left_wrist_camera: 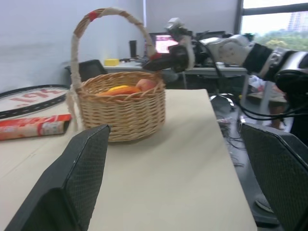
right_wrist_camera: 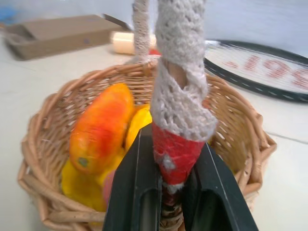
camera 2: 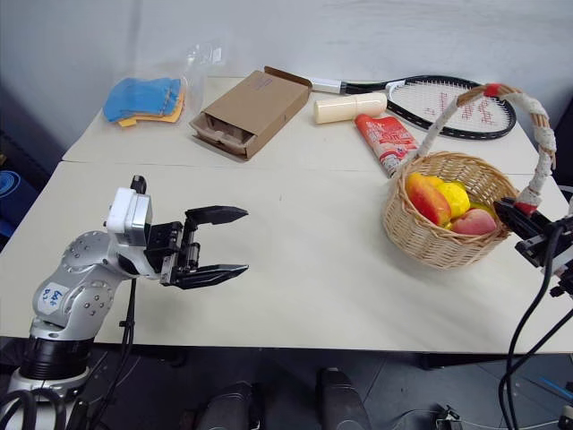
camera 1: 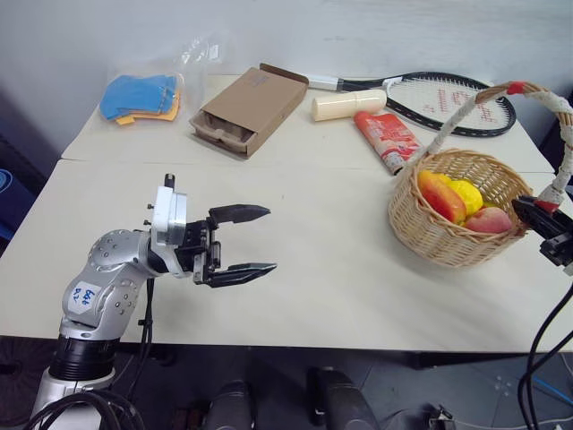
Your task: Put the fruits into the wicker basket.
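Observation:
The wicker basket (camera 1: pixel 448 237) stands on the table at the right, its tall corded handle (camera 1: pixel 546 103) arching over it. Inside lie the fruits: a red-orange mango (camera 1: pixel 440 195), a yellow fruit (camera 1: pixel 467 193) and a pink-red peach (camera 1: pixel 488 219). My right gripper (camera 1: pixel 537 213) is at the basket's right rim, shut on the red-wrapped foot of the handle (right_wrist_camera: pixel 173 149), which sits clamped between both black fingers. Far to the left, my left gripper (camera 1: pixel 271 239) hovers over the bare table, open and empty, pointing toward the basket (left_wrist_camera: pixel 122 110).
At the back of the table lie a brown cardboard box (camera 1: pixel 251 107), a cream cylinder (camera 1: pixel 349 105), a red snack packet (camera 1: pixel 387 139), a tennis racket (camera 1: pixel 448 98) and a plastic bag of blue cloths (camera 1: pixel 143 97). Cables hang near the table's right edge.

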Robot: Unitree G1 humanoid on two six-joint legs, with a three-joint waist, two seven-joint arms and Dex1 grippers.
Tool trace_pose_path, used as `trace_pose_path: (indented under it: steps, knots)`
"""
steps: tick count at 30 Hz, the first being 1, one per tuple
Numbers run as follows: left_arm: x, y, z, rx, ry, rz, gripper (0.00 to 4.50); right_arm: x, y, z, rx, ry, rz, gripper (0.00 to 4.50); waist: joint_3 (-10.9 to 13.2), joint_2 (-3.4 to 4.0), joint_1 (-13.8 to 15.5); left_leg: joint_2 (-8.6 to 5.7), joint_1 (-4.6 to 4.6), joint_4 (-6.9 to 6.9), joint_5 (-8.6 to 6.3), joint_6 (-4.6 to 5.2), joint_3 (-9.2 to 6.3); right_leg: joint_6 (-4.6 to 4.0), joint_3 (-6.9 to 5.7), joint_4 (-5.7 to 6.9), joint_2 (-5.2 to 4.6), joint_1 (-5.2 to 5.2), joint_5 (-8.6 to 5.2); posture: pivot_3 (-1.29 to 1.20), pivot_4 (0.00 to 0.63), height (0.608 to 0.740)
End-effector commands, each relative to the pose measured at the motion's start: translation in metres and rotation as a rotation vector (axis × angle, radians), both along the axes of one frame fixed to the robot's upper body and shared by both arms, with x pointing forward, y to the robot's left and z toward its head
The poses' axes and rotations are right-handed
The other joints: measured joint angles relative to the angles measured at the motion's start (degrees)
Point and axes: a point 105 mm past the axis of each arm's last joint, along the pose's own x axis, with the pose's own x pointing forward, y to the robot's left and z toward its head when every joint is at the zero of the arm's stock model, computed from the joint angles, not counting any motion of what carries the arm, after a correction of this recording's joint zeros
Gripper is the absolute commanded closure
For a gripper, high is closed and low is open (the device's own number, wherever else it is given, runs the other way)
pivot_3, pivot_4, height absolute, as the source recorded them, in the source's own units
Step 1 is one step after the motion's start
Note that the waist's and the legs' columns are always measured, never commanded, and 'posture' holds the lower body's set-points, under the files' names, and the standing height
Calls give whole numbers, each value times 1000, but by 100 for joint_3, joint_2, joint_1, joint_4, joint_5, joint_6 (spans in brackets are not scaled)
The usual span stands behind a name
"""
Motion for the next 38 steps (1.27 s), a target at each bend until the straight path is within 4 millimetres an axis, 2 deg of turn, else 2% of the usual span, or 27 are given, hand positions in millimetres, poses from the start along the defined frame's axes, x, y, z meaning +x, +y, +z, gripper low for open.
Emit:
trace_pose_path:
  steps: [1, 5, 7, 9, 10, 12, 16, 19, 22, 23, 28, 31, 35, 38]
  knots:
    - [1, 3, 5, 7, -33, -1, 0, -1, -2, 13, -18, -80, -34, 3024, -3, 7, 1, -1, 0, 0, 0, 0, 1, 0, 5, 2, 0, -1, 0, 0, 150, 740]
    - [2, 10, -2, 14, -21, 31, 0, -14, 3, 20, -72, -108, -20, 1637, -5, 11, 2, 4, 3, -4, 0, 0, -2, 1, 28, 4, 6, -2, 0, 0, 150, 740]
    - [3, 14, -6, 20, -13, 59, 0, -27, -3, 24, -115, -105, -39, 899, -5, 11, 12, 7, 4, -7, -1, -2, -4, 1, 31, 1, 8, -2, 0, 0, 150, 740]
    - [4, 21, -14, 46, 1, 95, 0, -40, -21, 23, -157, -69, -101, 192, -5, 11, 20, 9, 2, -8, -3, -3, -3, 1, 32, -4, 9, -3, 0, 0, 150, 740]
    - [4, 26, -18, 60, 5, 114, 0, -46, -30, 25, -154, -66, -128, 28, -5, 11, 24, 8, 1, -8, -4, -1, -3, 2, 34, -6, 8, -3, 0, 0, 150, 740]
    - [6, 35, -24, 75, 13, 156, 0, -58, -40, 35, -139, -127, -149, 28, -5, 11, 19, 7, 1, -5, -8, 5, 0, 4, 40, -14, 5, -2, 1, 0, 150, 740]
    - [8, 47, -33, 102, 14, 225, 0, -73, -44, 40, -202, -125, -130, 28, -5, 10, 10, 6, 5, -4, -13, 14, 8, 17, 54, -20, 6, 1, 9, 0, 150, 740]
    - [3, 62, -41, 158, 51, 299, 0, -86, -11, 19, -268, -60, 82, 28, -4, 9, -12, 10, 8, -8, -13, 14, 19, 17, 69, -20, 7, 2, 9, 0, 150, 740]
    - [-10, 73, -54, 249, 66, 328, 0, -95, 40, -36, -438, 67, 411, 28, -7, 4, -40, 30, 8, -19, -22, 0, 22, 6, 71, -19, 8, 5, 3, 0, 150, 740]
    - [-12, 76, -58, 271, 70, 349, 0, -93, 53, -46, -437, 64, 477, 28, -7, 3, -55, 34, 11, -20, -27, -3, 24, 1, 69, -19, 8, 9, 0, 0, 150, 740]
    - [-14, 83, -60, 290, 25, 455, 0, -73, 105, -64, -399, -2, 711, 28, -5, 3, -144, 36, 22, -11, -18, 13, 56, 3, 82, -8, -9, 9, 1, 0, 150, 740]
    - [-17, 84, -61, 314, -37, 535, 0, -47, 140, -75, -376, -45, 832, 28, -6, -21, -160, 34, 66, -12, -15, 18, 64, -15, 90, -12, -18, 21, -3, 0, 150, 740]
    - [-22, 88, -61, 303, -56, 615, 0, -9, 169, -77, -368, -112, 881, 28, -5, -22, -145, 53, 76, -19, -24, 3, 75, -47, 96, -6, -29, 17, -8, 0, 150, 740]
    - [-22, 91, -59, 295, -88, 665, 0, 4, 186, -80, -359, -132, 934, 28, -5, -22, -118, 60, 74, -20, -33, -10, 70, -32, 89, 8, -19, 7, -1, 0, 150, 740]
